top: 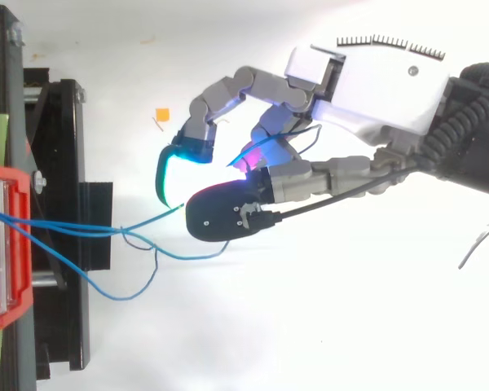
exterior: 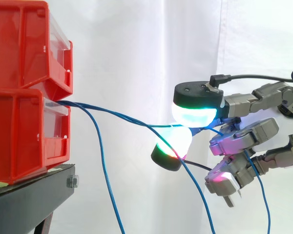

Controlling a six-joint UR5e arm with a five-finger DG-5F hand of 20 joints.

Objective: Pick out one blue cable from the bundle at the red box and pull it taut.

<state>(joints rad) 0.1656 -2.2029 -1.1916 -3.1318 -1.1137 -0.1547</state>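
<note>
There, the robot hand [top: 375, 81] pinches one blue cable [exterior: 161, 126] between two glowing pads [exterior: 193, 114] (spare cables [exterior: 105, 185] sag below) near the red box [exterior: 24, 131].

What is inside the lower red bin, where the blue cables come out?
The blue cables leave the lower red bin at its front top edge. Its red walls cover the inside, so where they are fixed cannot be seen.

Blue cables [exterior: 107, 112], red bins [exterior: 19, 131], black stand [exterior: 29, 204], white curtain [exterior: 136, 48] (hand's [top: 375, 81] pads [exterior: 194, 116] green, cyan, magenta)
</note>
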